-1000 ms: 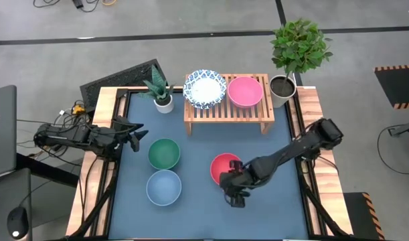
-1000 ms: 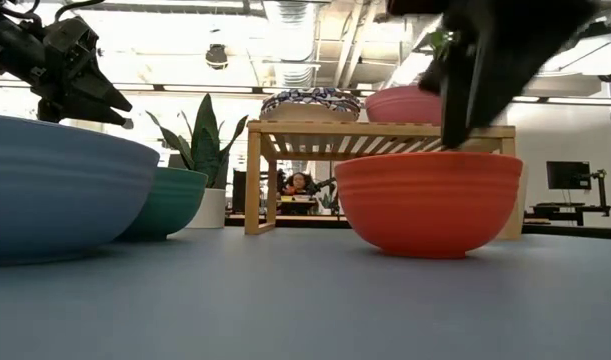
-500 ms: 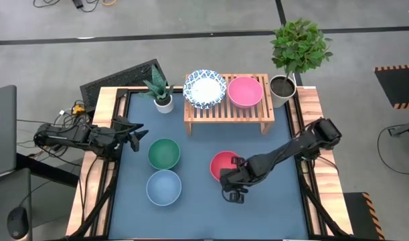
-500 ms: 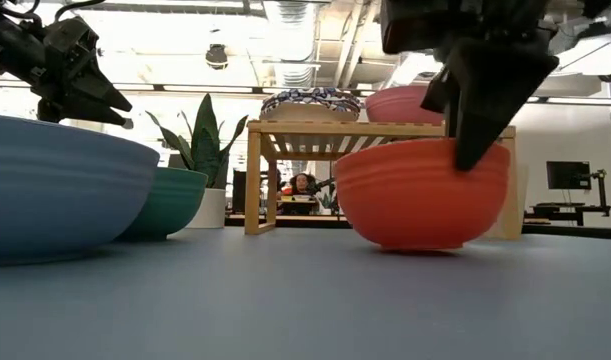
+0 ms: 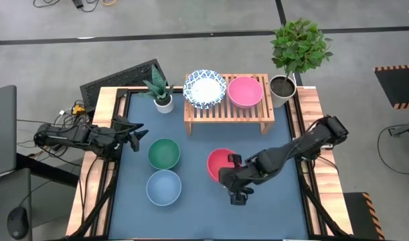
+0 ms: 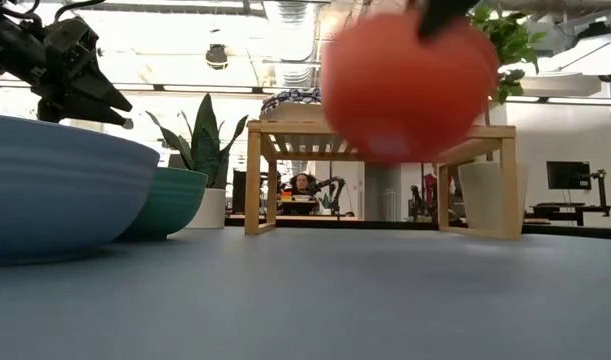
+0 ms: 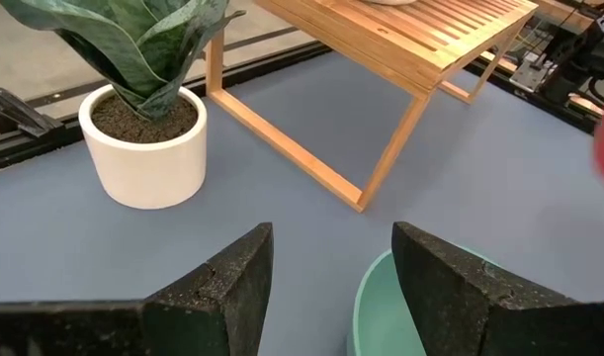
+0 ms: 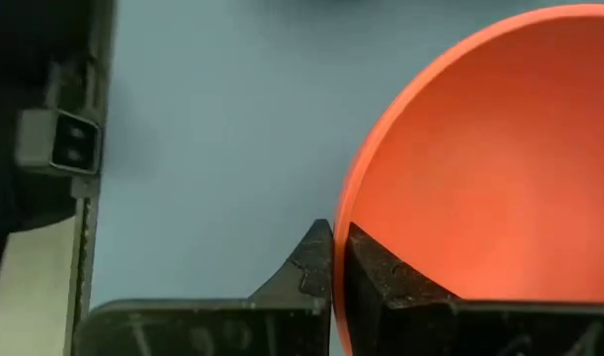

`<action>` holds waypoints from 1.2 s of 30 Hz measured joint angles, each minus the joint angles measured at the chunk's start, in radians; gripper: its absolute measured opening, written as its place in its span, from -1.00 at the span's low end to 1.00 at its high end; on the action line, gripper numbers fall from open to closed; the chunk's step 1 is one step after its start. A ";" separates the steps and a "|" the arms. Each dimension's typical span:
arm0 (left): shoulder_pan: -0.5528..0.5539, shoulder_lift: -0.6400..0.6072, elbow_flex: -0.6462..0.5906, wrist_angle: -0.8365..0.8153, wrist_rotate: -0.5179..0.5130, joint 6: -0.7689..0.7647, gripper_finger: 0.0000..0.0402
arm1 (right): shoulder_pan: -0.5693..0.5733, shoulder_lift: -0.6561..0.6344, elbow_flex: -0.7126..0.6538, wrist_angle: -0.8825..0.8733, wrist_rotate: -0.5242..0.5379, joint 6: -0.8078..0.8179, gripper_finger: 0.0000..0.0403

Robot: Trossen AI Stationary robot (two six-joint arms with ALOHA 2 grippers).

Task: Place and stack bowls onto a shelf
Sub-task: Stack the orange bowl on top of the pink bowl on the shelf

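Lifted clear of the bench since a second ago, the red bowl (image 6: 409,82) now hangs in the upper middle of the low view, in front of the shelf (image 6: 380,135), where before it sat on the blue surface. From above, the red bowl (image 5: 219,165) has also slid slightly toward the left of the frame and sits just right of centre. The right hand (image 8: 333,259) is clamped on its rim, one finger inside and one outside, as the right wrist view shows; in the high view the right hand (image 5: 232,175) lies at the bowl's lower right edge, its arm reaching in from the right side of the bench (image 5: 197,207).

The left hand (image 5: 138,134) has not moved: it hovers at the left edge of the bench, above and left of the green bowl (image 5: 164,153), fingers (image 7: 227,287) apart and holding nothing. The light blue bowl (image 5: 164,187) sits just below the green one, left of centre.

On the shelf (image 5: 227,110), at upper centre, stand a white bowl with a blue-patterned rim (image 5: 205,88) on the left and a pink bowl (image 5: 245,91) on the right. A small potted plant (image 5: 160,91) stands left of the shelf, a taller leafy one (image 5: 292,55) to its right.
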 joint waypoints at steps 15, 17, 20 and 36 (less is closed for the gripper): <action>0.000 0.000 0.000 0.000 0.000 0.000 -0.04 | -0.184 -0.145 0.445 -0.451 0.434 -0.368 -0.86; 0.000 0.000 0.000 0.000 0.001 0.000 -0.04 | -0.259 -0.156 0.459 -0.462 0.405 -0.425 -0.86; 0.000 0.000 0.000 0.000 0.001 0.000 -0.04 | -0.379 -0.168 0.465 -0.465 0.347 -0.508 -0.86; 0.000 0.000 0.000 -0.002 -0.002 0.001 -0.04 | -0.782 -0.122 0.465 -0.579 0.028 -0.605 -0.86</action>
